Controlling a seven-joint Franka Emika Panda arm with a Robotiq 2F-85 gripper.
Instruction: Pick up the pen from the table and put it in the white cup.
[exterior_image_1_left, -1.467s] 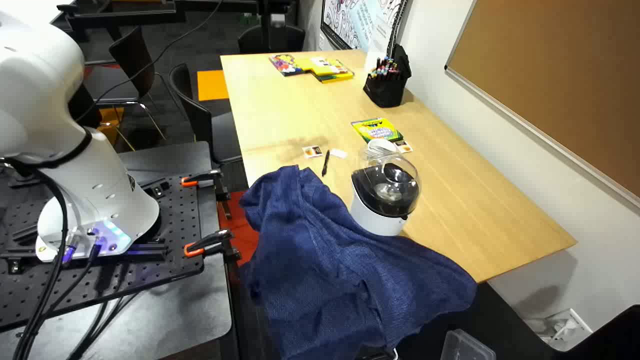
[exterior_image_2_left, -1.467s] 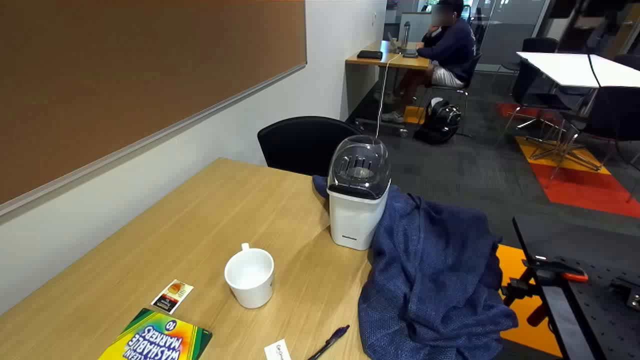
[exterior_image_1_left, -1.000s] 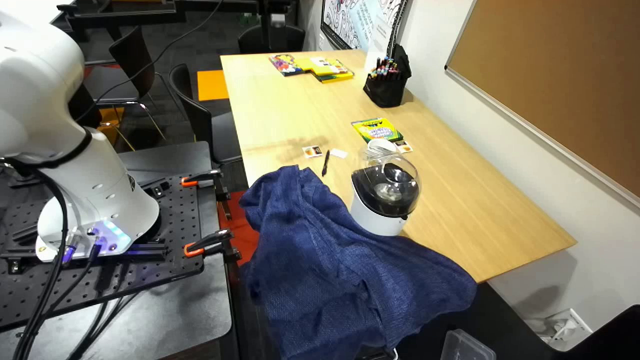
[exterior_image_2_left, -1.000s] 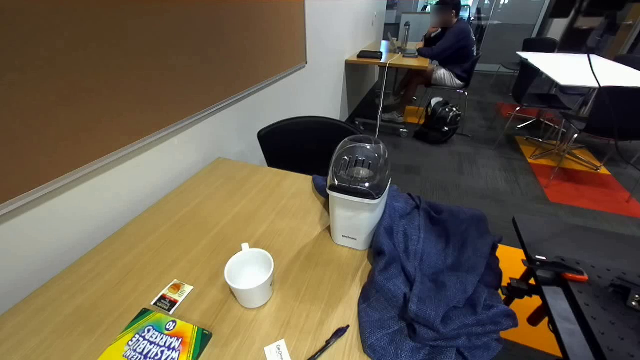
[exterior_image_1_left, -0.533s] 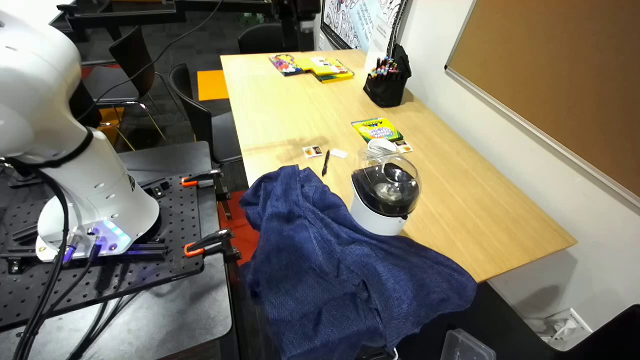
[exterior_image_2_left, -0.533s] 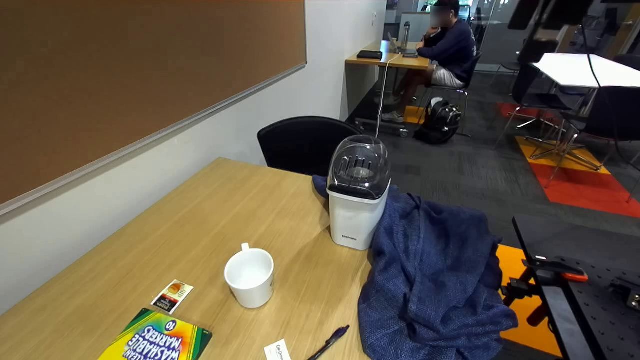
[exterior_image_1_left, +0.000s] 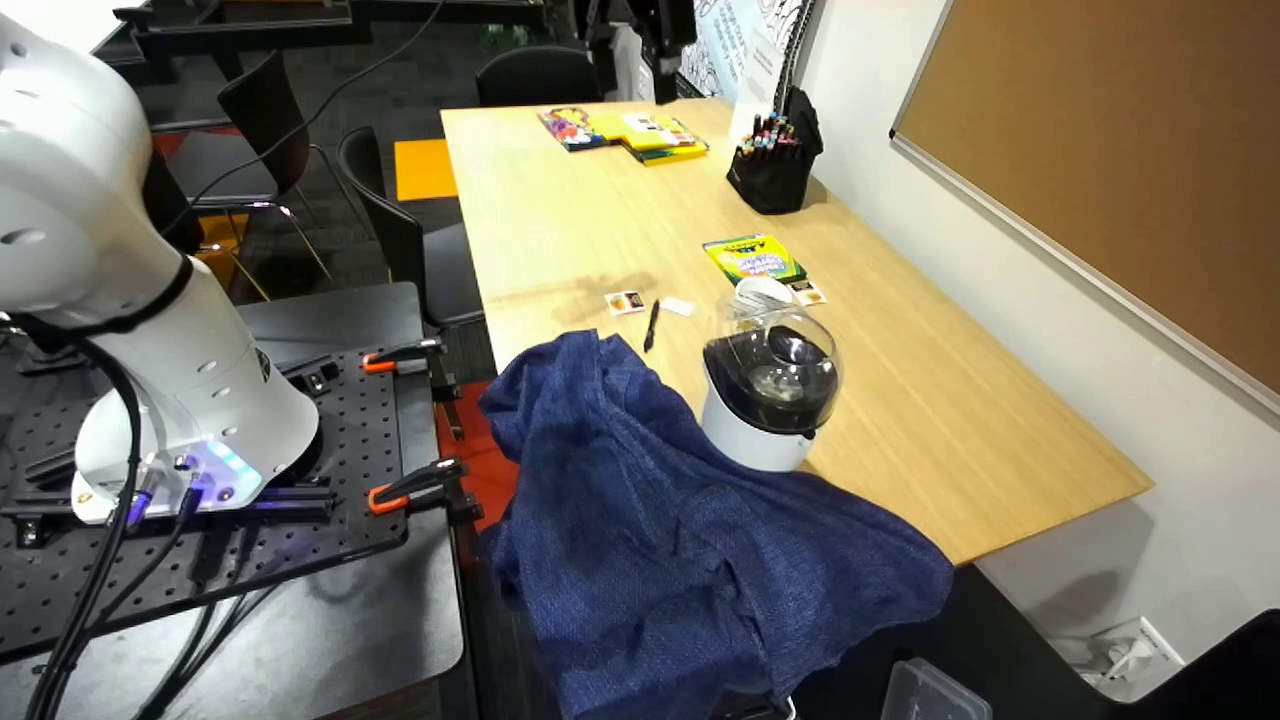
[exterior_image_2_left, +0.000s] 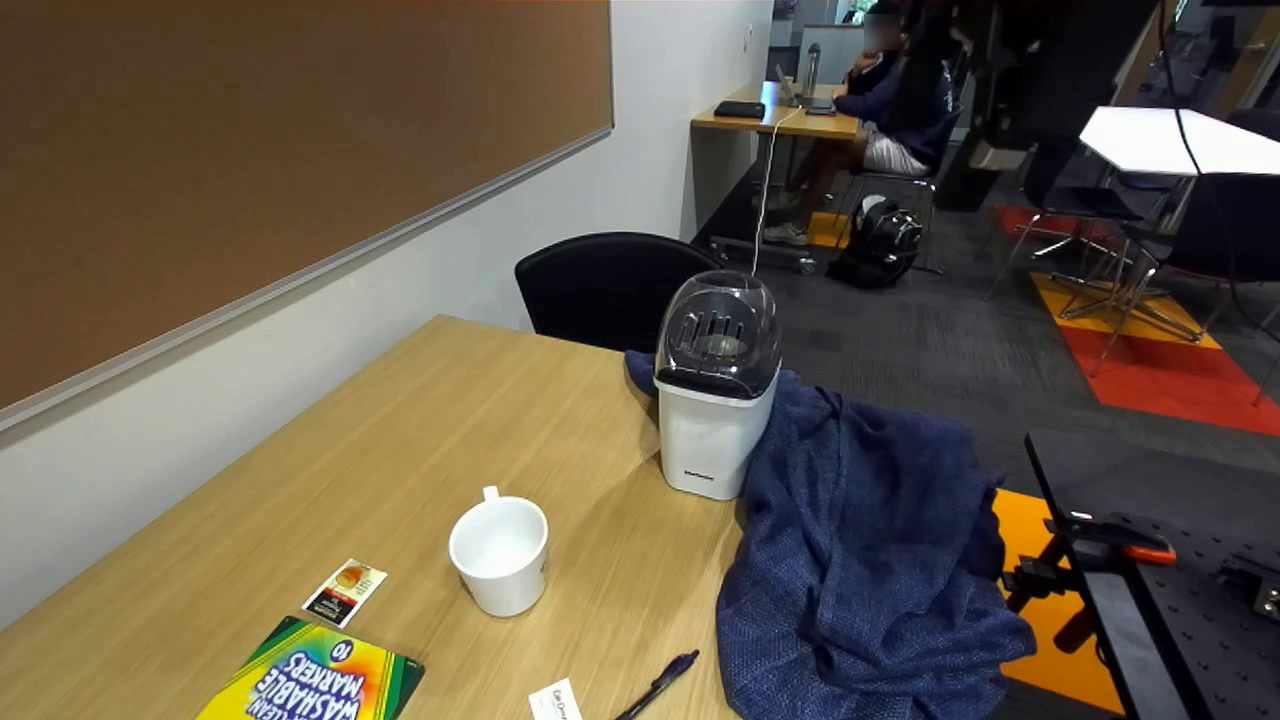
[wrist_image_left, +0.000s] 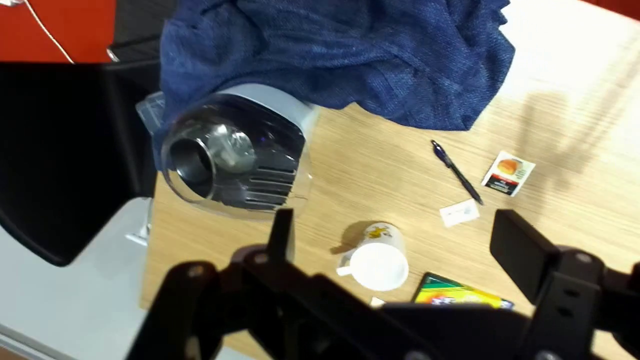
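The thin dark pen (exterior_image_1_left: 652, 326) lies flat on the table, its tip near a small white card; it also shows in an exterior view (exterior_image_2_left: 660, 685) and in the wrist view (wrist_image_left: 457, 172). The white cup (exterior_image_2_left: 500, 560) stands upright, handle to one side; in an exterior view the cup (exterior_image_1_left: 764, 289) is partly behind a clear lid. In the wrist view the cup (wrist_image_left: 379, 265) is upright with its bright mouth facing me. My gripper (wrist_image_left: 395, 220) is open with nothing between its fingers, high above the table; it hangs at the top of an exterior view (exterior_image_1_left: 636, 90).
A popcorn maker (exterior_image_2_left: 710, 440) with a clear lid stands beside a dark blue cloth (exterior_image_1_left: 680, 540) near the pen and cup. A marker packet (exterior_image_2_left: 320, 680), a white card (wrist_image_left: 460, 213) and small food packets (wrist_image_left: 508, 173) lie around. A black marker case (exterior_image_1_left: 770, 180) stands by the wall.
My gripper has moved right and lower at the top of an exterior view, and further left and down into the other view. The arm has tilted. Pen and cup have not moved.
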